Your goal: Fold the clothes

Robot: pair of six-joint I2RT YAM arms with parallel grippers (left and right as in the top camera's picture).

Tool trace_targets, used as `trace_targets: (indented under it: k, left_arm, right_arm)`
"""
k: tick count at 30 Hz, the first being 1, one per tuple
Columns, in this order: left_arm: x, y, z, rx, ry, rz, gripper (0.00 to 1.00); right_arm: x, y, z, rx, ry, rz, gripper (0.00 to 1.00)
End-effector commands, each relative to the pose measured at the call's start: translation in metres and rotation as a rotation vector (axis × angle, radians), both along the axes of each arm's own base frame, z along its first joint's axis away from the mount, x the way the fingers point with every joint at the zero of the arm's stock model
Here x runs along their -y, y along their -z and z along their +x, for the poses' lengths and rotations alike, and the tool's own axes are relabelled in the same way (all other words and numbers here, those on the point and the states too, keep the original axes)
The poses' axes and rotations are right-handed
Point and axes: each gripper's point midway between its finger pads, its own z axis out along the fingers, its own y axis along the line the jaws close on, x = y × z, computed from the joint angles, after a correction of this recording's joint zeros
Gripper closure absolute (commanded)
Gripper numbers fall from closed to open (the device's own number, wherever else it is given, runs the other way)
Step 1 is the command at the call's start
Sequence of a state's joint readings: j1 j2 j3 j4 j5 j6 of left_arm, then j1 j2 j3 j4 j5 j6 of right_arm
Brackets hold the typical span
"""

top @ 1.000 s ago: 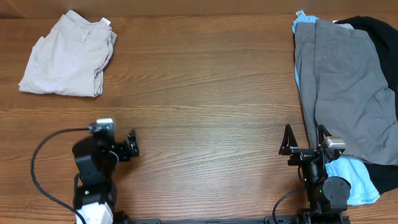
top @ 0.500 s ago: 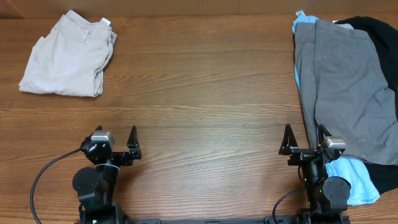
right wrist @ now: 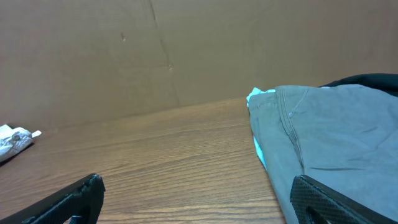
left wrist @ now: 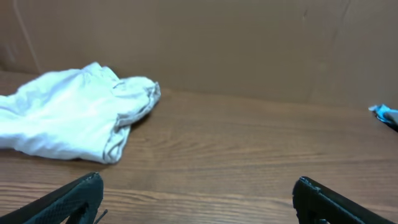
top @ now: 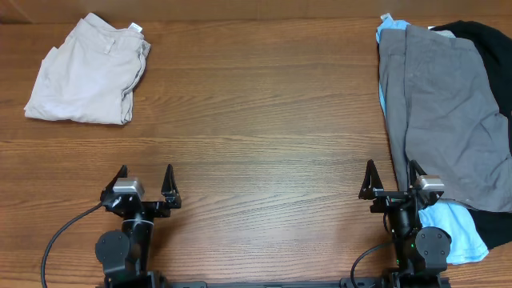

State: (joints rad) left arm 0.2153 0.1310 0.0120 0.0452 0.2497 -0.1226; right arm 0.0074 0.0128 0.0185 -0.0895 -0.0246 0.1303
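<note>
Lying at the far-left corner of the table [top: 264,120], the shorts [top: 86,72] look folded and done, beige, compact, waistband toward the far edge. The pile [top: 448,136] sits along the right edge, unfolded: grey piece [top: 444,104] on top, blue piece [top: 460,232] under it and poking out at the far and near ends, black piece [top: 484,36] at the far-right corner.

Left gripper [top: 145,172] is at the near edge, left of centre, jaws spread wide, holding nothing, well apart from the shorts. Right gripper [top: 390,168] is at the near edge just beside the pile, jaws also spread and empty; the grey piece [right wrist: 336,143] fills the right of its wrist view.

Likely next step: pull one garment to the table centre.

Risks:
- A pinch too deep catches grey and blue together, so both drag out.
- The blue piece's near end lies by the right arm's base and could snag when the arm moves.
- Pulling the grey piece fast could shift the black piece toward the right edge.
- A left arm reach too far disturbs the shorts.
</note>
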Motion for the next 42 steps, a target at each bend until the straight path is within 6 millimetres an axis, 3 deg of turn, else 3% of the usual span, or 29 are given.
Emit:
trace_targets:
  k: [1, 10, 42]
  left_arm:
    - [-0.005, -0.011, -0.004, 0.058, -0.044, 0.002, 0.00]
    - [-0.003, 0.005, -0.006, -0.004, -0.091, 0.005, 0.00]
    - [0.000, 0.005, -0.006, -0.005, -0.077, 0.040, 0.00]
  right_arm:
    - [0.001, 0.001, 0.000, 0.006, 0.005, -0.003, 0.00]
    - [0.001, 0.001, 0.000, 0.006, 0.005, -0.003, 0.00]
    - [0.001, 0.001, 0.000, 0.006, 0.005, -0.003, 0.00]
